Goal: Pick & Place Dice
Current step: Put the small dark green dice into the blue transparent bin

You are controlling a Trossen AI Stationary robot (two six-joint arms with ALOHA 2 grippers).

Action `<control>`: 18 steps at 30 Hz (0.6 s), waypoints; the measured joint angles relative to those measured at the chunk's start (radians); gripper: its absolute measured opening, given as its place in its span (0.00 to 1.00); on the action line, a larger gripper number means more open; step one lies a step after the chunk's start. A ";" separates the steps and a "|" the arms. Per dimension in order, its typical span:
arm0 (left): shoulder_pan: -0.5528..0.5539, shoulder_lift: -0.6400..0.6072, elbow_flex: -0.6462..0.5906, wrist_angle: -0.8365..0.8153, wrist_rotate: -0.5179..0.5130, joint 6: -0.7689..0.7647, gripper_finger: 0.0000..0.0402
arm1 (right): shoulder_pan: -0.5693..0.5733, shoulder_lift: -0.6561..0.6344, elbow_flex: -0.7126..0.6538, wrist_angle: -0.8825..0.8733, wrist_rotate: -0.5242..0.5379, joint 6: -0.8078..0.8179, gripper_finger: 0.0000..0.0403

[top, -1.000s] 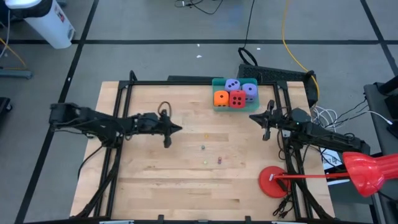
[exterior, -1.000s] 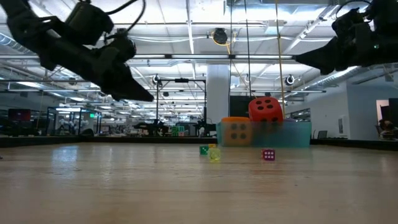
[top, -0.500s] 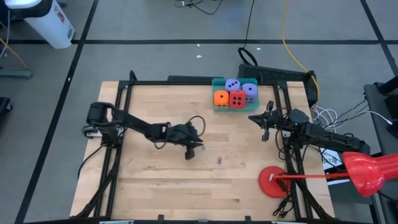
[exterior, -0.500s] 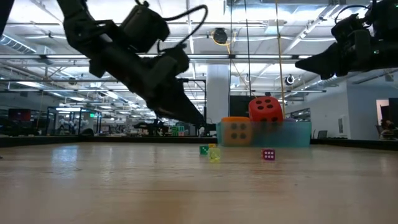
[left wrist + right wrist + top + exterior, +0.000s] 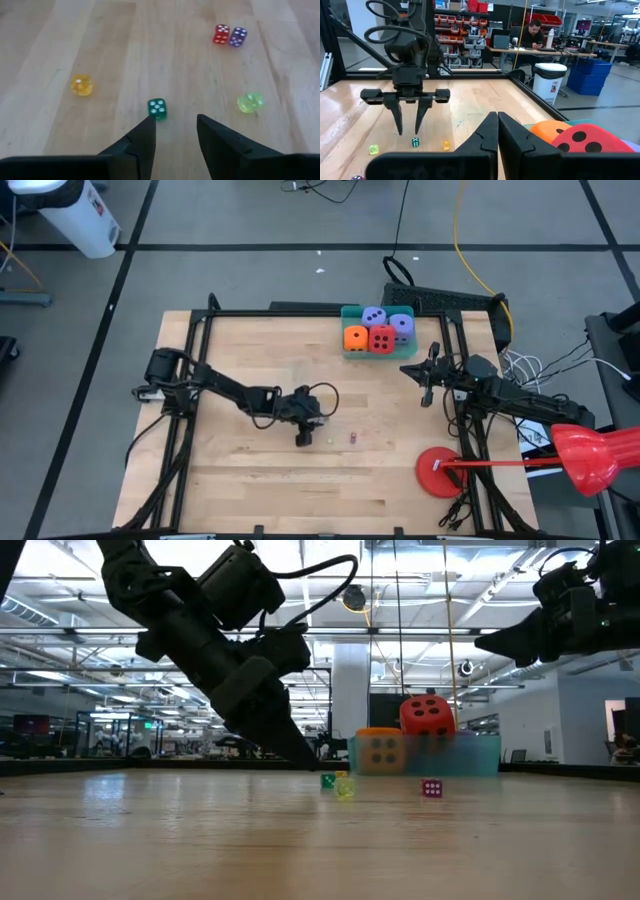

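Down at the middle of the wooden table [image 5: 240, 470], the left gripper [image 5: 174, 125] hangs low over the boards with its fingers [image 5: 399, 118] parted and nothing between them, as the left wrist view and the right wrist view both show. Just ahead of its fingertips lies a tiny green die [image 5: 157, 108], close to the one finger but not gripped. Around it are scattered other tiny dice: a yellow die [image 5: 81, 85] to one side, a lime die [image 5: 249, 102] to the other, and farther off a small red die [image 5: 221, 34] touching a small purple die [image 5: 237, 36]. Farther right, at the far edge of the table, a teal tray [image 5: 352, 352] holds the four large dice: the orange die [image 5: 355, 337] and the red die [image 5: 381, 339] in front, the two lavender dice [image 5: 374, 317] behind them. In the low view the red one shows above the orange one. At the table's right edge the right gripper [image 5: 498, 126] is raised above the boards near the tray, its fingers pressed together and holding nothing. Near the front right corner lies a flat red disc [image 5: 437, 473].
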 joint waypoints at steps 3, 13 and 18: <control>0.015 0.000 0.000 -0.005 -0.016 0.000 0.38 | 0.000 0.000 0.000 0.003 0.000 0.001 0.00; 0.035 0.046 0.004 0.022 0.046 -0.002 0.38 | 0.000 0.000 0.000 0.005 0.000 0.011 0.00; 0.039 0.131 0.089 0.024 0.041 0.001 0.38 | 0.000 0.004 0.000 0.005 0.001 0.013 0.00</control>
